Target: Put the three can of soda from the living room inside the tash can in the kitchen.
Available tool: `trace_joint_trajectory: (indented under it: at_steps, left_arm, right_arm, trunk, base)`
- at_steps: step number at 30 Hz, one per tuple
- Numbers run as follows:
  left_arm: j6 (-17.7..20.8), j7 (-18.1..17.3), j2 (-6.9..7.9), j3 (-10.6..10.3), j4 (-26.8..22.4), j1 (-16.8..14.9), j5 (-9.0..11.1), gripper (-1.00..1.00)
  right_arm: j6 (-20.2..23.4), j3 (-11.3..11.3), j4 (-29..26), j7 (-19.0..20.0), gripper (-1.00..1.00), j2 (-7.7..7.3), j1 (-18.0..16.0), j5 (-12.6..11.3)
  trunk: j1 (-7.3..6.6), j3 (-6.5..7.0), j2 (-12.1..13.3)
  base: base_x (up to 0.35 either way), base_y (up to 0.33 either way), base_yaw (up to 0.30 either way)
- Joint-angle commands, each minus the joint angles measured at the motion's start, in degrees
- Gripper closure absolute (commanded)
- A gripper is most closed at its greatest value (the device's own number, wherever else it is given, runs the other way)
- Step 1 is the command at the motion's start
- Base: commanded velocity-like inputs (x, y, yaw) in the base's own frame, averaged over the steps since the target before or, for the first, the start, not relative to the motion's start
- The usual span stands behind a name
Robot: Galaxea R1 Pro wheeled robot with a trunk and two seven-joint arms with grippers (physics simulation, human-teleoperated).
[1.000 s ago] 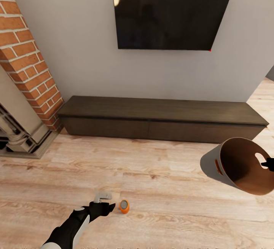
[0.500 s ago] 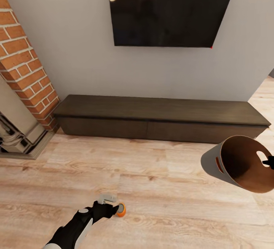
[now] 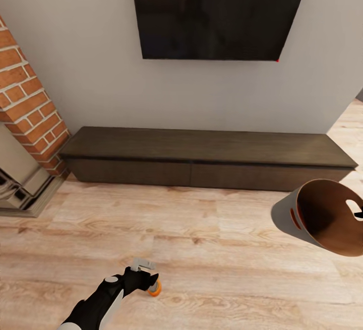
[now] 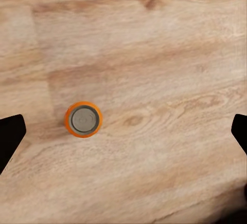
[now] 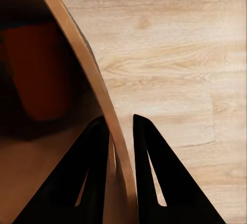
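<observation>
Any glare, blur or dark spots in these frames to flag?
Head view: a soft lamp reflection sits on the TV; floor evenly lit, and the orange can is half hidden by the left hand. Left wrist view: sharp, can casts almost no shadow. Right wrist view: the bin interior is very dark.

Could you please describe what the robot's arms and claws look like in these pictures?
In the head view, the left arm is black with white shell panels and a small white round cap near the wrist, where a pale grey block sits. The left claw is black, with blunt dark fingers. The right claw has two flat black fingers that taper to narrow tips. No cables or markings are visible.
</observation>
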Motion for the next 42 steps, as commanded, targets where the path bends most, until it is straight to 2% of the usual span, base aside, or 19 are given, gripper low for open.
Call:
trace_joint_trajectory:
  at_steps: [1,17,31,42]
  left_arm:
    - [0.0,0.0,0.01,0.0,0.0,0.0,0.0,-1.0]
    - [-0.4,-0.1,0.09,-0.1,0.0,0.0,0.1,-1.0]
    - [-0.5,-0.2,0.16,0.0,-0.1,0.0,0.2,-1.0]
    - [-0.3,-0.3,0.16,0.5,0.0,0.0,0.3,-1.0]
  right_arm:
    - [0.9,0.0,0.0,0.5,1.0,-0.03,0.0,-1.1]
    - [0.7,0.1,0.0,0.9,1.0,-0.05,0.0,-1.2]
    - [0.7,0.1,0.0,0.7,1.0,-0.01,0.2,-1.2]
    - [0.5,0.1,0.0,0.2,1.0,0.07,0.4,-1.1]
  trunk:
    - [0.0,-0.04,0.0]
    - [0.0,-0.09,0.0]
    - [0.0,0.72,0.0]
    - [0.0,1.46,0.0]
  base:
    - [0.073,0.219,-0.03]
    - [0.008,0.028,-0.011]
    - [0.0,0.002,-0.161]
    - [0.0,0.221,-0.135]
